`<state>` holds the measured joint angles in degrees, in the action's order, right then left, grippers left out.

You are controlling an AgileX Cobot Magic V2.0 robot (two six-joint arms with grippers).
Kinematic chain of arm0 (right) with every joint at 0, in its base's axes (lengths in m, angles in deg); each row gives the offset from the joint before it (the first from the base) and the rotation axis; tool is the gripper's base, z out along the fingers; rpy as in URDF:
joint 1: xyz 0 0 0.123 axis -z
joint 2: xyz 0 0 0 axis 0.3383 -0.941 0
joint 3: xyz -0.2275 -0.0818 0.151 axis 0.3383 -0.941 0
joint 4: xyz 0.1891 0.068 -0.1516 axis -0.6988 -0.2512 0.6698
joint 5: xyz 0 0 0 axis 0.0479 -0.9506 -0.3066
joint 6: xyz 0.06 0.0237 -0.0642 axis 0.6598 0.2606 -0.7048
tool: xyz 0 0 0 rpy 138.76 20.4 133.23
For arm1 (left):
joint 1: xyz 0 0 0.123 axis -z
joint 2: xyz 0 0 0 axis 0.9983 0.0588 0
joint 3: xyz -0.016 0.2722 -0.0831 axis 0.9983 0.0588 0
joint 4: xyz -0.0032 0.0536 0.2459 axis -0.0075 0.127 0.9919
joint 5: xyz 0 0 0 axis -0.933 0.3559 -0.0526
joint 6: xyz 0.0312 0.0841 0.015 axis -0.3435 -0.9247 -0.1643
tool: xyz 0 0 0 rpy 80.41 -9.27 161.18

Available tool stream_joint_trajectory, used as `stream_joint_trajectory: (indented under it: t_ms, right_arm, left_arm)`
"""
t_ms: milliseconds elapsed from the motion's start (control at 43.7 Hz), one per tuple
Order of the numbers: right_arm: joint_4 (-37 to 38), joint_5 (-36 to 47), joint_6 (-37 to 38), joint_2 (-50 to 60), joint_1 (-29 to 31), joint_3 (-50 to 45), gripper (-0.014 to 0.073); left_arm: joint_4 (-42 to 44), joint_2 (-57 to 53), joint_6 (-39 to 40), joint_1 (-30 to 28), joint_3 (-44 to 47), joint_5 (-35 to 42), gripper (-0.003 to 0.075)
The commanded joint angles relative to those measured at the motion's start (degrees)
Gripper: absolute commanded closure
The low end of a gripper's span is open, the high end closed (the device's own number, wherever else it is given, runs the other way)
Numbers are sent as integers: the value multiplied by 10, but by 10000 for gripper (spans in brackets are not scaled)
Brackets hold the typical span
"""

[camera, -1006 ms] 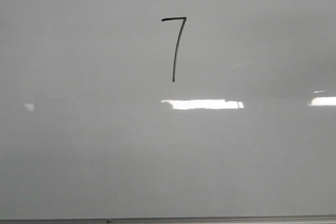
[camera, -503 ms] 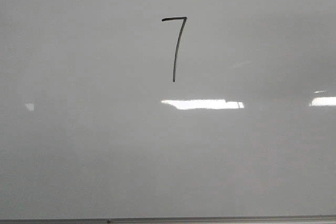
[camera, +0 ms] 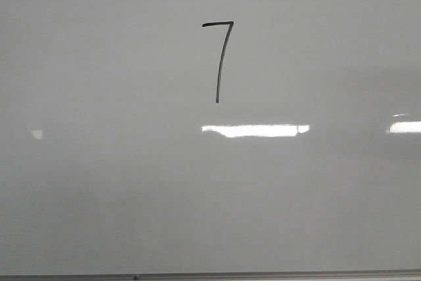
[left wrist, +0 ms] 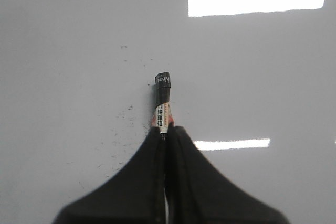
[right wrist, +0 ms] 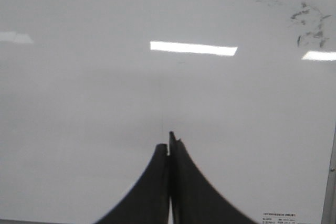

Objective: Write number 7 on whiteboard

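The large glossy pale-grey whiteboard [camera: 99, 182] filled my front view, bright rectangular light glare across it and a thin metal edge along the bottom. No arm showed in that view at all.

The thin black hand-drawn number 7 [camera: 220, 57] sat in the upper middle of the board, just above the centre glare: short top bar, long slightly curved downstroke slanting down and a bit left. Its long axis ran near vertical. It looked finished to me, so I judged the writing itself done.

Left tool [left wrist: 165, 129] was clamped on a marker pen with a white printed label and black cap end [left wrist: 163, 100], the pen sticking out straight ahead of the fingertips toward the board. I could not tell if the tip touched the surface. Faint black specks lay on the board near it; the digit was not in that wrist view.

Right tool [right wrist: 168, 150] had its two black fingers pressed together with nothing between them. A smudge of old black marker [right wrist: 310, 22] sat well off to one side of it.

Key relation: I could not place either tool against the digit, since no view showed both. The left arm carried the pen, so any retreat or touch-up fell to it, I reckoned.
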<state>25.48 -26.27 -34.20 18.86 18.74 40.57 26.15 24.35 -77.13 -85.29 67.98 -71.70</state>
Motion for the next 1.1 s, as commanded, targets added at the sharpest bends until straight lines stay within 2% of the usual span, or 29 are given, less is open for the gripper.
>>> stream_joint_trajectory:
  t_ms: [0, 389, 1075]
  right_arm:
    - [1, 114, -4, 19, 22, -41, 663]
    - [-1, 326, -3, 70, 26, -194, 663]
    - [-16, 321, 17, 69, 26, -191, 663]
  left_arm:
    - [-1, -7, 4, 4, 8, 51, 741]
    - [-1, -7, 4, 4, 8, 51, 741]
    - [-1, -7, 4, 4, 8, 51, 741]
